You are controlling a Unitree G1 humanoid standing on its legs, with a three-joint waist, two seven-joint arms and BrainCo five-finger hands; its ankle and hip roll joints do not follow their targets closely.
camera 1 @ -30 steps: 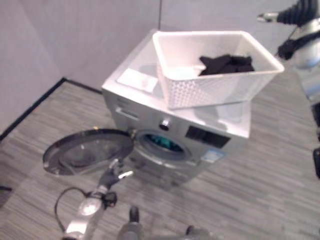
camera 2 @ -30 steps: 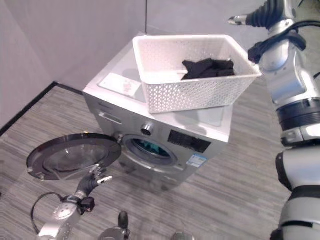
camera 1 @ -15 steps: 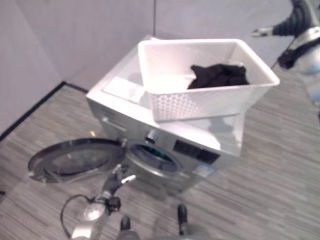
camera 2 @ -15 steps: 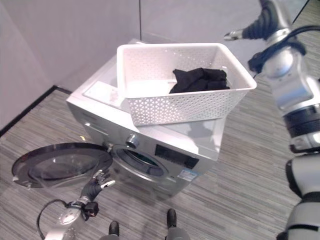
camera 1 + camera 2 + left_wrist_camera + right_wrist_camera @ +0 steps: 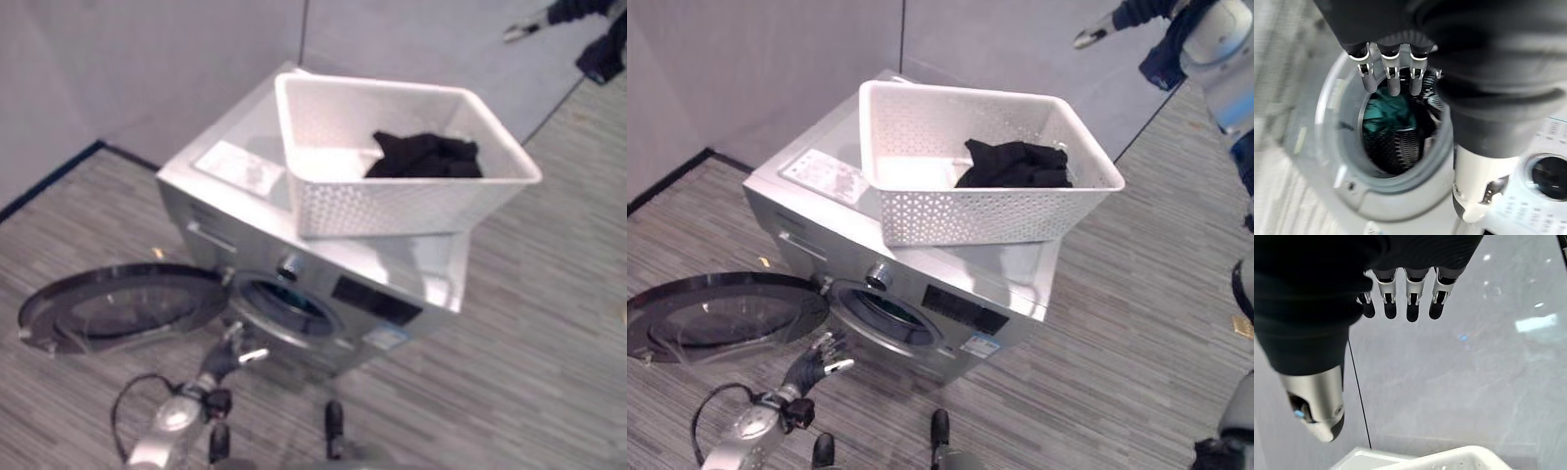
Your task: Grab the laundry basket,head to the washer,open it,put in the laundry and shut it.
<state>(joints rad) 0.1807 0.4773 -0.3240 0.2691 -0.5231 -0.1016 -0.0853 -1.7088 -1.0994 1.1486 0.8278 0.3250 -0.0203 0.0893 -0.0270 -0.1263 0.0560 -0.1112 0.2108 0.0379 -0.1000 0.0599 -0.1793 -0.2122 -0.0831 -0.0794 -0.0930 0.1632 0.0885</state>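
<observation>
**Layout at the washer**

The laundry basket (image 5: pixel 980 186) sits on top of the washer (image 5: pixel 911 284), toward its right side, with the dark laundry (image 5: pixel 1014 164) lying in the basket's right half. A label sheet (image 5: pixel 828 176) lies on the washer top, left of the basket. The round door (image 5: pixel 720 315) stands swung out to the washer's left. A garment (image 5: pixel 1387 112) lies inside the drum (image 5: pixel 1400 142). The left hand (image 5: pixel 818 354) hangs before the drum opening — below the door's edge. The right hand (image 5: pixel 1095 34) is up behind the basket, well apart from it.
</observation>
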